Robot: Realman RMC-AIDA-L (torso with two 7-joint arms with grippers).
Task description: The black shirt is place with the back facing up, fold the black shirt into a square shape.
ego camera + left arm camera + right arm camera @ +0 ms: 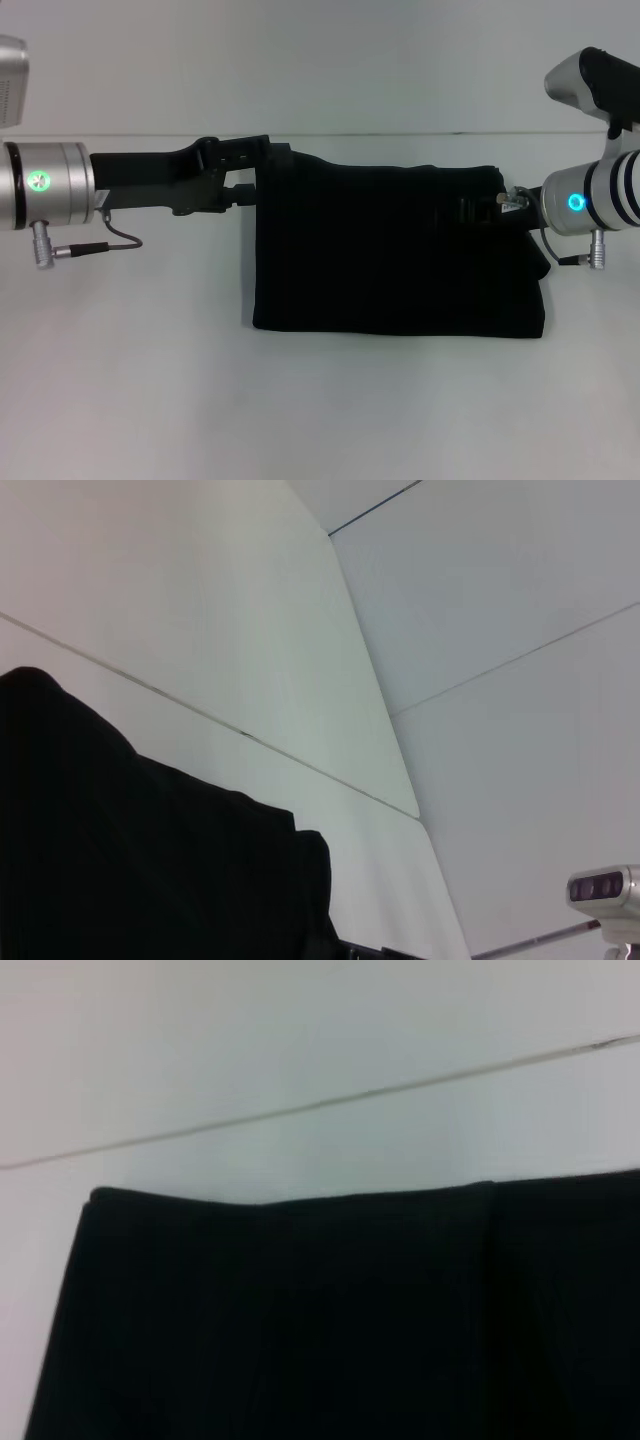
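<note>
The black shirt (pixel 395 250) lies on the white table (pixel 150 380) as a wide folded rectangle with its plain side up. No lettering shows. My left gripper (pixel 248 172) is at the shirt's far left corner but well above it. My right gripper (pixel 492 207) is at the shirt's right edge near the far corner, dark against the dark cloth. The shirt fills the lower left of the left wrist view (pixel 150 860) and the lower part of the right wrist view (pixel 350 1320).
A seam in the table top runs just behind the shirt. Bare table lies in front of the shirt and on both sides of it. Part of the right arm (pixel 605 890) shows in the left wrist view.
</note>
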